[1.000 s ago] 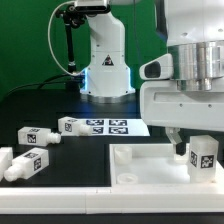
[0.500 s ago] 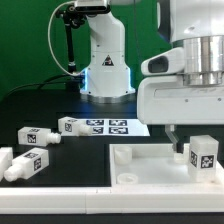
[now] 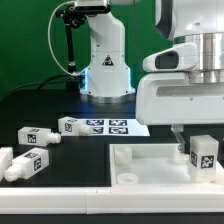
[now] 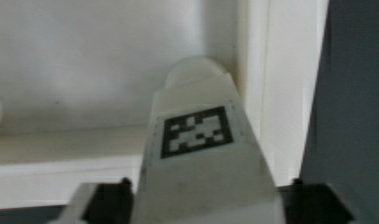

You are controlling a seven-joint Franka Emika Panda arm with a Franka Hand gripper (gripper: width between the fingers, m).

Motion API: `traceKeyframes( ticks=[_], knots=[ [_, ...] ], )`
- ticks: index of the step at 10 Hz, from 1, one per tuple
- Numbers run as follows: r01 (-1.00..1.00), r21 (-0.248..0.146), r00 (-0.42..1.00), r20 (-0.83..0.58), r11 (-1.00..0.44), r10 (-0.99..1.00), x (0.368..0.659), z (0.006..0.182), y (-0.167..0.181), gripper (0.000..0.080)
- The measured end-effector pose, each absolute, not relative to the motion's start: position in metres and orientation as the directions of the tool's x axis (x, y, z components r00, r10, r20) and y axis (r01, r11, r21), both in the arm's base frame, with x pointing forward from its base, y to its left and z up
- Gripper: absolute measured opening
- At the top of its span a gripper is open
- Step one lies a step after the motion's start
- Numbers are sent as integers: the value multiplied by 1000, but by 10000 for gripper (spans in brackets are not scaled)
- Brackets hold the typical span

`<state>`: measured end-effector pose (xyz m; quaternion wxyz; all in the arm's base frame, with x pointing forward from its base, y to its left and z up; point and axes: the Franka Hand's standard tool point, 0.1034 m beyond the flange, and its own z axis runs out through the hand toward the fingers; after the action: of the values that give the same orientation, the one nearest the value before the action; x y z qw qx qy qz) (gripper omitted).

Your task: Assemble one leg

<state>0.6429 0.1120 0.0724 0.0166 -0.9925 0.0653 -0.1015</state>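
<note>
Standing upright on the large flat white square panel with its raised rim (image 3: 150, 163), the short chunky white plastic leg (image 3: 202, 156) carries a black-and-white square tag and sits at the exterior view's right, where you see the gripper (image 3: 180, 141) closing around it. Your wrist view shows the smooth matte post (image 4: 200, 150) between the dark fingers (image 4: 108, 196). Compared with a second ago, the arm has risen slightly. Three more tagged white posts (image 3: 32, 137) lie loose on the black table (image 3: 60, 100), near the marker board (image 3: 112, 126).
</note>
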Motion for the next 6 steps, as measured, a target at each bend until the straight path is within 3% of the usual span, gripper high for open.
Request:
traceKeyframes(
  ticks=[4, 5, 6],
  knots=[
    [-434, -97, 879, 174, -896, -444, 643, 73, 106, 285],
    [-563, -96, 806, 154, -821, -571, 640, 73, 100, 285],
    [-680, -70, 718, 133, -730, -683, 636, 73, 92, 285]
  ],
)
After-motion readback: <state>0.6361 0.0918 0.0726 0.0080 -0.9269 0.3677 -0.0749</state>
